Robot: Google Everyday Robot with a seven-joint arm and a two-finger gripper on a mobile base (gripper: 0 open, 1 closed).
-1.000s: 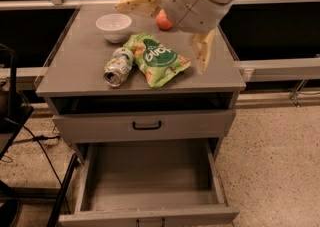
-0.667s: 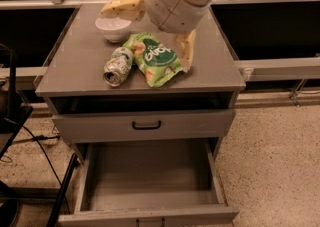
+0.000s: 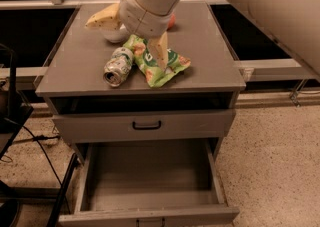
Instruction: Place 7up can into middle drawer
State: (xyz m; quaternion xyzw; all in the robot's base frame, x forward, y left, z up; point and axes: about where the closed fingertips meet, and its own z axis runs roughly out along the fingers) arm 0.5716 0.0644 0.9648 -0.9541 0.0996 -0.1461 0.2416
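Far left: black stand [image 3: 10,101] and a cable on the floor, just beside the desk [image 3: 210,56]. Little room on that side.

7up can [image 3: 119,66] lies on its side on the desk top, front-left of centre. Its silver end faces the camera and its far end points toward a white bowl [image 3: 116,35]. Its right flank touches the green crisp bag [image 3: 162,66].

Judgement: the can is light, thin-walled and smooth. It will roll readily and dent under a hard squeeze. Best hold is across the mid-body, one jaw on each long side. The right-hand jaw must slip in against the bag, which is soft and should give.

Hand [image 3: 125,45] hovers over the can's far end, spread wide, holding nothing. One of its fingers [image 3: 102,20] reaches left over the bowl. The other points down in front of the bag; contact unclear. An orange thing [image 3: 171,21] shows behind the wrist; can't tell what.

Below: closed drawer front with black handle [image 3: 146,125]. Under it the middle drawer [image 3: 150,181] is pulled out, grey floor showing, low walls.

Judgement: the way runs forward over the desk's front edge, then down clear of the handled front. The right side of the desk top and the floor beyond leave room.
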